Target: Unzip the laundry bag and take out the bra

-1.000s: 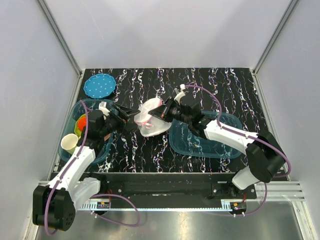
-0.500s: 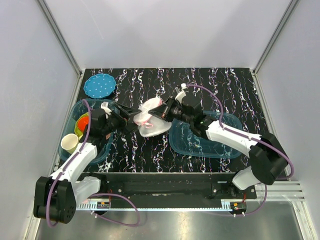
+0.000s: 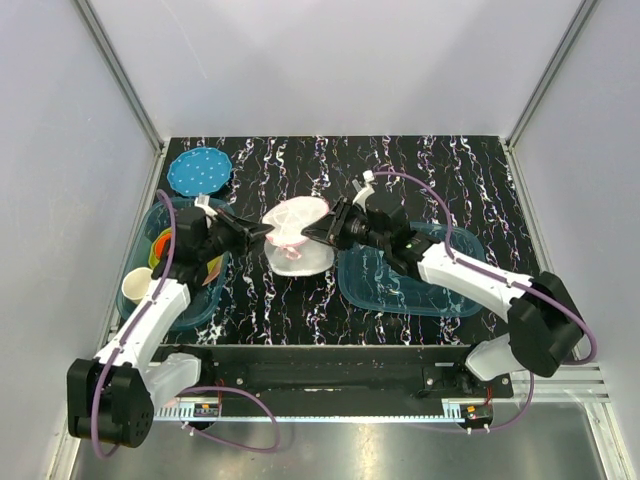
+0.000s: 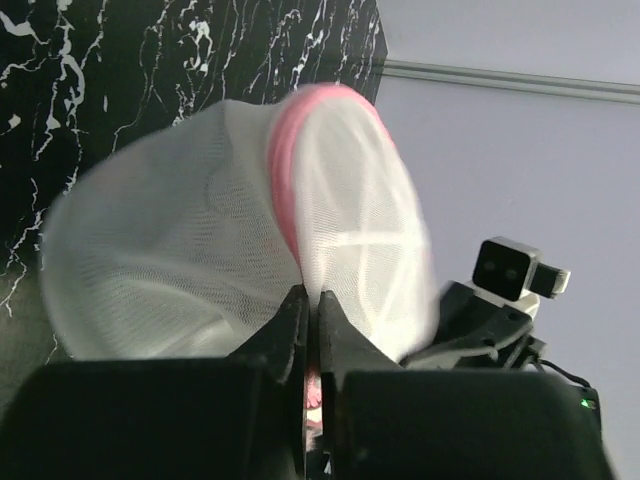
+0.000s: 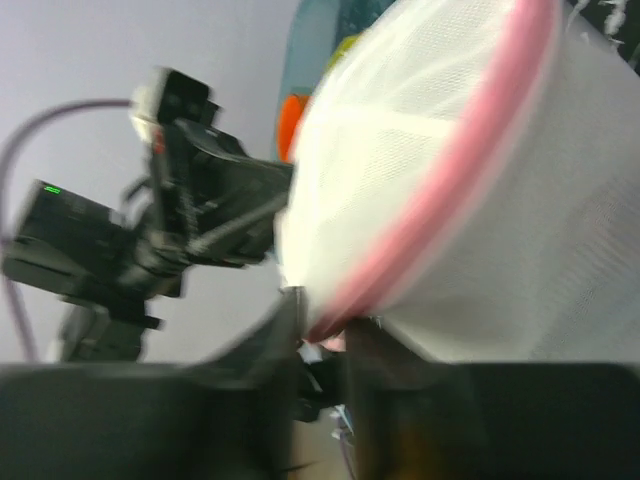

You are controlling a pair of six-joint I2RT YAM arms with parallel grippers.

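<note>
The laundry bag (image 3: 295, 235), a white mesh clamshell with pink zipper trim, hangs over the middle of the table between both grippers. My left gripper (image 3: 262, 232) is shut on the bag's left edge. In the left wrist view its jaws (image 4: 312, 295) pinch the mesh at the pink trim (image 4: 290, 160). My right gripper (image 3: 312, 234) is at the bag's right edge. In the blurred right wrist view its fingers (image 5: 322, 318) stand slightly apart, with the pink trim (image 5: 470, 160) reaching into the gap. The bra is hidden.
A blue dotted disc (image 3: 200, 171) lies at the back left. Under my left arm a teal bin (image 3: 205, 300) holds orange and yellow items and a pale cup (image 3: 139, 287). A shallow teal tray (image 3: 400, 285) lies under my right arm.
My left gripper has reached the bag and shut on its left edge. The right jaws have parted from their tight grip. The bag has shifted slightly left.
</note>
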